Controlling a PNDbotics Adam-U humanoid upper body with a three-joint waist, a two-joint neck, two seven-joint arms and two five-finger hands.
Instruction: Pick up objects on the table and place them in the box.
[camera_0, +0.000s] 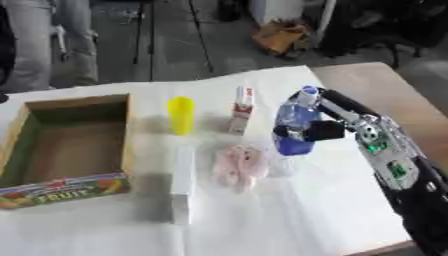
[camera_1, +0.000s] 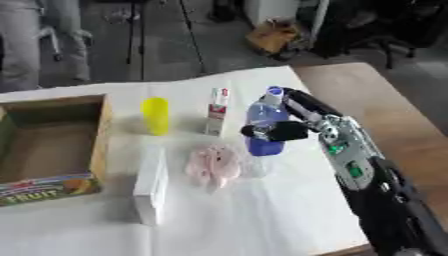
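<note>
A: Where do we stand with the box?

B: It sits at the left of the frame on the desk, open on top, and we see nothing inside it. So, judging by that, nothing is packed yet.

A: And our right hand?

B: It comes in from the lower right and reaches the blue bottle at centre right. We have the thumb across the front of the bottle and the fingers behind it, near the cap, so we read them as curled round it. The bottle is upright; we cannot tell whether it has left the desk.

A: What else is left?

B: Four more things lie between the bottle and the box: a yellow cup upright just right of the box, a small carton standing beside the bottle, a pink bundle at centre, and a white carton lying long below the cup.

A: The left hand?

B: We see it in neither view.

A: So we are at the start.

B: Yes, in our judgement: the first grasp is in hand, and all five things remain outside the box.
</note>
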